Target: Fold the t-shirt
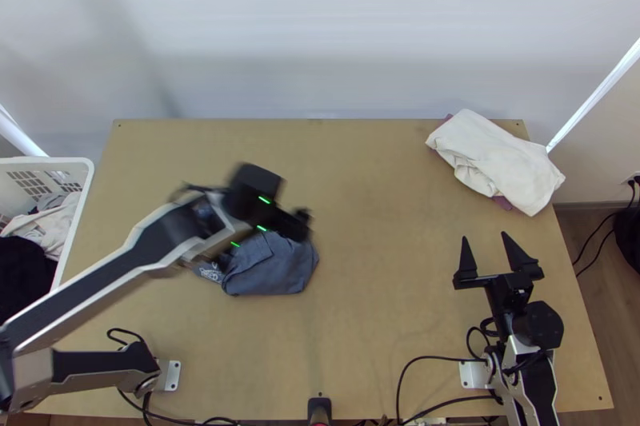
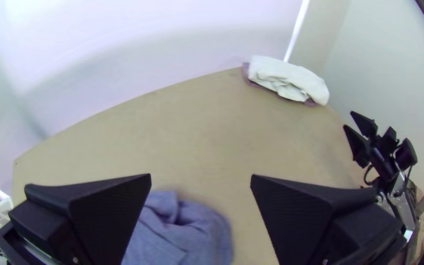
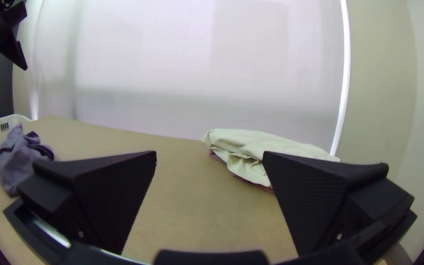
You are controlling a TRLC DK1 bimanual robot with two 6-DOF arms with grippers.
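Blue-grey cloth, our t-shirt (image 1: pixel 272 270), lies in a rumpled bundle on the left half of the wooden table (image 1: pixel 384 266), with a small pale print near its left end. We see the left gripper (image 1: pixel 294 222) raised above the bundle's far side, its fingers spread wide with nothing between them; that arm hides part of the shirt from above. Our right gripper (image 1: pixel 484 236) is open and empty too, over the right side of the table, well apart from the shirt. Beyond it, near the far right corner, we have a white cloth (image 1: pixel 496 158) in a loose heap on a mauve one (image 1: pixel 502 203). At our left stands a white basket (image 1: pixel 48 161) with clothes inside.
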